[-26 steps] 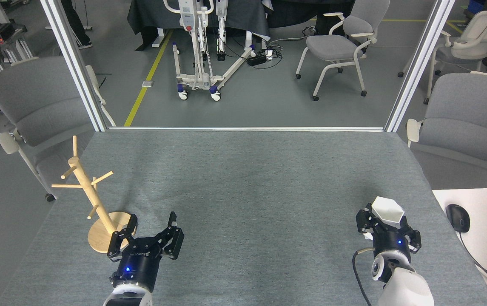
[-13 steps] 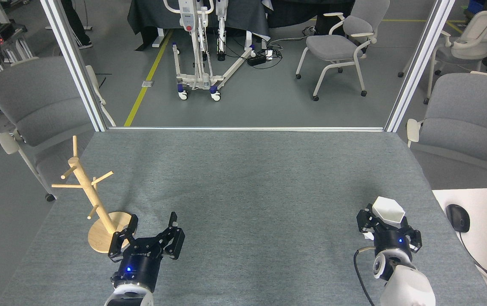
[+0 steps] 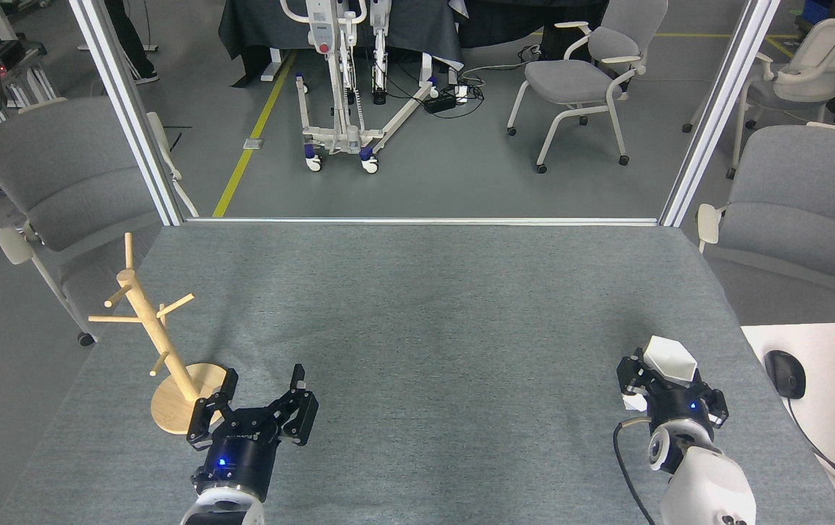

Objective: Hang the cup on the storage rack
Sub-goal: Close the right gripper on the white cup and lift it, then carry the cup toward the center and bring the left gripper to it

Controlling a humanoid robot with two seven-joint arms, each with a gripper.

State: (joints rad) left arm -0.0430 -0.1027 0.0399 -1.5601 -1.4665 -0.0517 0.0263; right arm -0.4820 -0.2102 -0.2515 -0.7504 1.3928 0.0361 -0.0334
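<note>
Right gripper (image 3: pixel 661 383) clamped on the white cup (image 3: pixel 669 361), cup sitting at its tip, rim tilted. Left gripper (image 3: pixel 260 401) spread wide, empty, just beside the rack (image 3: pixel 158 339) base.

No text, label, brand or number can be read anywhere in the view. The left gripper (image 3: pixel 257 408) carries faint lettering on its black body, but it is too small and blurred to make out. The only sign-like mark is a yellow line (image 3: pixel 253 124) painted on the floor beyond the worktop, and it bears no words.
</note>
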